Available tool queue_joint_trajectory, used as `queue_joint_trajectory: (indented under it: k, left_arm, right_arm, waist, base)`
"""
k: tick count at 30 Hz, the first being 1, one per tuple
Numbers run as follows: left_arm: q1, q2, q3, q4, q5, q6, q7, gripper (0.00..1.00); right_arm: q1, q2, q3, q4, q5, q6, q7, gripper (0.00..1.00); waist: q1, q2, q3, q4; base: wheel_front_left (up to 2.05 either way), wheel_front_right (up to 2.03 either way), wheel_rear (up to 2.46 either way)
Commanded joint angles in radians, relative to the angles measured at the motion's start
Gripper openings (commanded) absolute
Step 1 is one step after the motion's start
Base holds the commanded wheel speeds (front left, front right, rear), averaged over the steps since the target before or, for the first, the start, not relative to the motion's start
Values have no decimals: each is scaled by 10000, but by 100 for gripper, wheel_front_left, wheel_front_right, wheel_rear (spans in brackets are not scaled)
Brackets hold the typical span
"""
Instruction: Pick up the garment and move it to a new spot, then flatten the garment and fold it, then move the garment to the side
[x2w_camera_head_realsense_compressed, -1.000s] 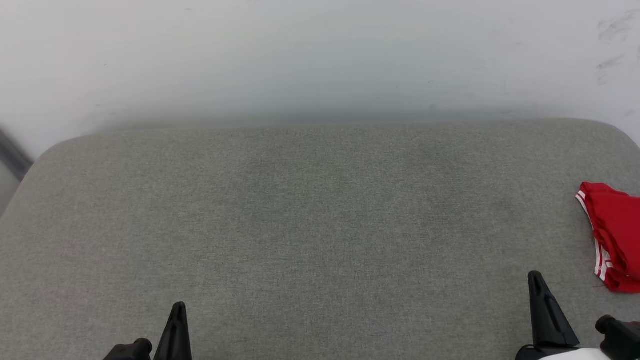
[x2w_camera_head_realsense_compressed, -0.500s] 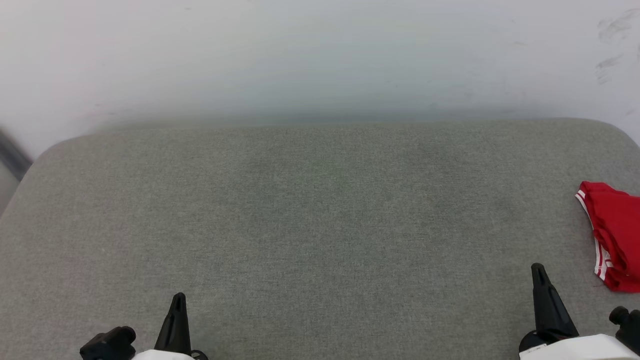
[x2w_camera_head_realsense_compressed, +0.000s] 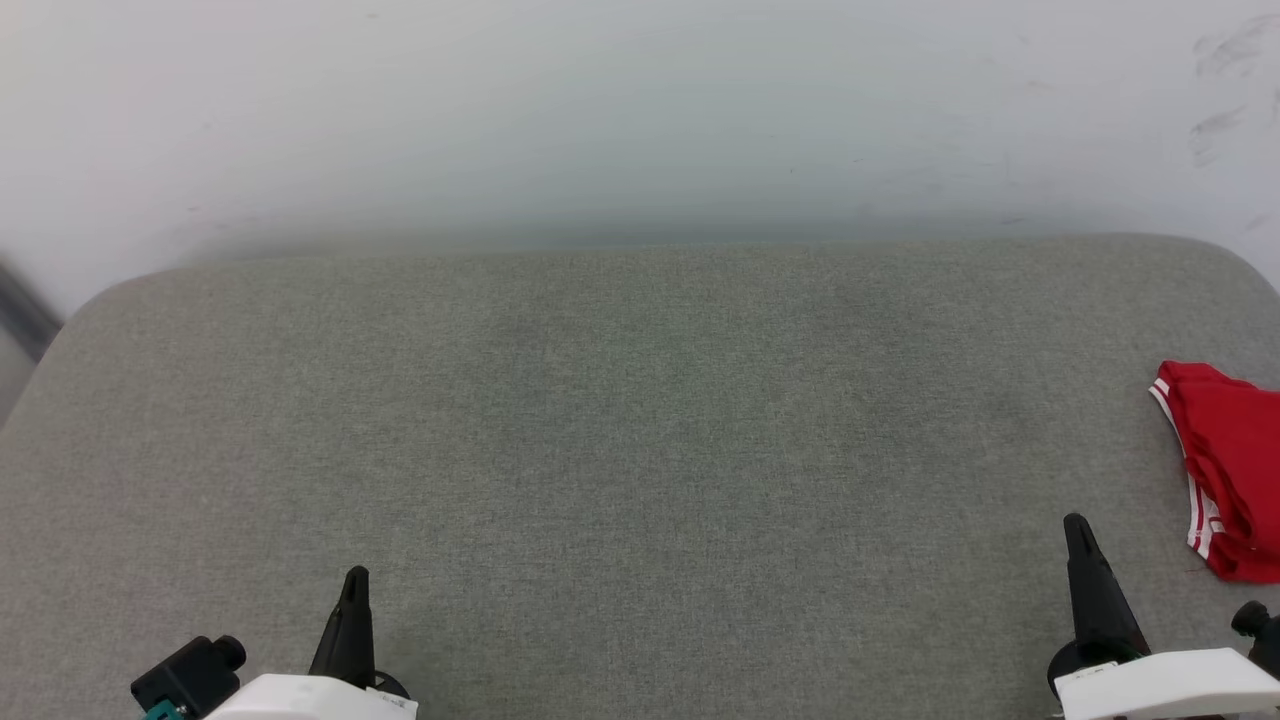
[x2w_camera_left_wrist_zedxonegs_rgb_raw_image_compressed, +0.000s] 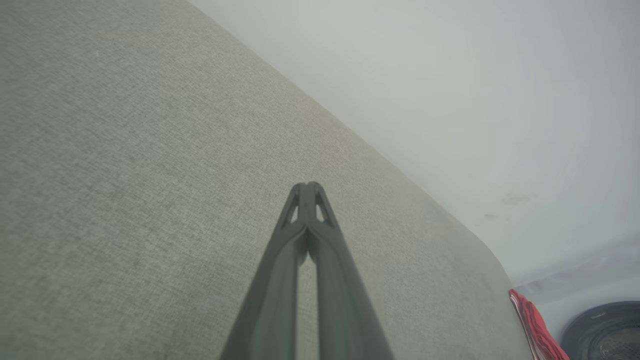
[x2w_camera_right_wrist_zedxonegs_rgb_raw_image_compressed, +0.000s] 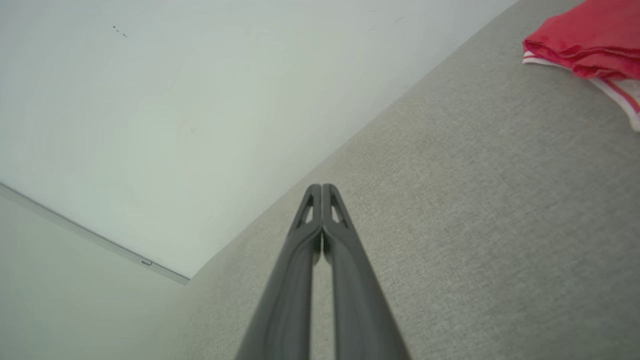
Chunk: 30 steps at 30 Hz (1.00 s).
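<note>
The garment (x2w_camera_head_realsense_compressed: 1230, 470), a red jersey with white striped trim, lies folded at the far right of the grey cushioned surface (x2w_camera_head_realsense_compressed: 640, 430), partly cut off by the frame edge. The right wrist view has the garment (x2w_camera_right_wrist_zedxonegs_rgb_raw_image_compressed: 590, 40) at its upper right, and in the left wrist view a sliver of the garment (x2w_camera_left_wrist_zedxonegs_rgb_raw_image_compressed: 535, 325) shows at the lower right. My right gripper (x2w_camera_head_realsense_compressed: 1078, 528) is shut and empty, left of and nearer than the garment, apart from it. At the lower left my left gripper (x2w_camera_head_realsense_compressed: 354, 580) is shut and empty. Their lettering is hidden in the folds.
A white wall (x2w_camera_head_realsense_compressed: 640, 110) rises behind the surface's far edge. The surface has rounded far corners. A dark round object (x2w_camera_left_wrist_zedxonegs_rgb_raw_image_compressed: 605, 330) sits on the floor beyond the surface's right end. A thin pale ledge (x2w_camera_right_wrist_zedxonegs_rgb_raw_image_compressed: 95, 242) runs along the wall.
Both grippers have risen a little further into the head view, with more of each pale forearm showing. The garment has not moved.
</note>
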Motion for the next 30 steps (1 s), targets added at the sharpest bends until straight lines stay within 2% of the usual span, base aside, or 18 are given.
queue_joint_trajectory:
  k: [1, 30]
  left_arm:
    - [-266, 47, 42, -77, -281, -54, 52, 0]
    - [-1006, 74, 342, 412, -3899, -495, 884, 0]
  right_arm:
    - [-293, -96, -15, -58, 272, 0, 66, 0]
    - [-915, -122, -146, 427, 3680, -1, 895, 0]
  waist:
    - [0, -1, 1, -1]
    - [0, -1, 34, -45]
  base:
    - [0, 0, 0]
    - [0, 0, 0]
